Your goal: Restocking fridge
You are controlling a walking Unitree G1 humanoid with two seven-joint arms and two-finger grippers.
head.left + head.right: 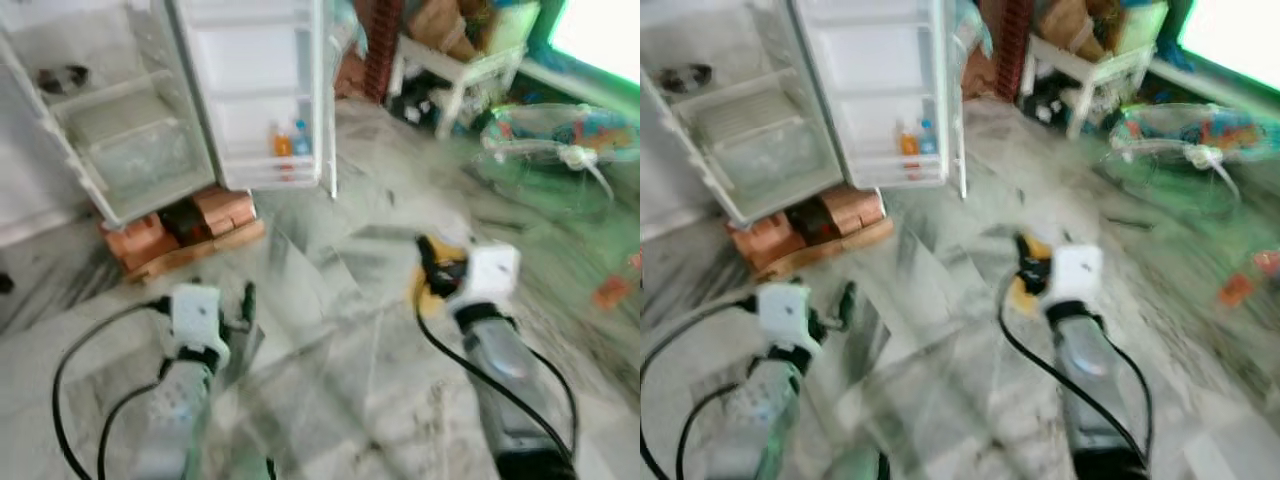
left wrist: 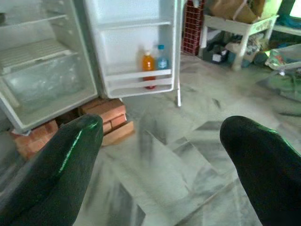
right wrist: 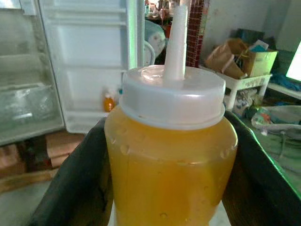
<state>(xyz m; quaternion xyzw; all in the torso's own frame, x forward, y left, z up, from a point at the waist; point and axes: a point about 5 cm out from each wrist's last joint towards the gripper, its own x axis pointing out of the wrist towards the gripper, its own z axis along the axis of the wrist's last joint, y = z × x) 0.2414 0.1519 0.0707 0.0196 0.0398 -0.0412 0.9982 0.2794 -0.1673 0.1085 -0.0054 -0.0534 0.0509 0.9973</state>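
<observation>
Right gripper [image 3: 169, 188] clamping yellow squeeze bottle [image 3: 171, 155], left gripper [image 2: 160, 165] wide, empty

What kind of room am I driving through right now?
Probably a home kitchen or utility room: an open white fridge propped on red bricks, grey marble-patterned floor tiles, and a cluttered white plastic table beside a low, basket-like holder.

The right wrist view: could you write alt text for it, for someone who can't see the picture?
A squeeze bottle of orange sauce with a white nozzle cap is held between the two black fingers of the robot's right hand. Behind it stands an open fridge; its door shelf holds a small orange bottle.
</observation>
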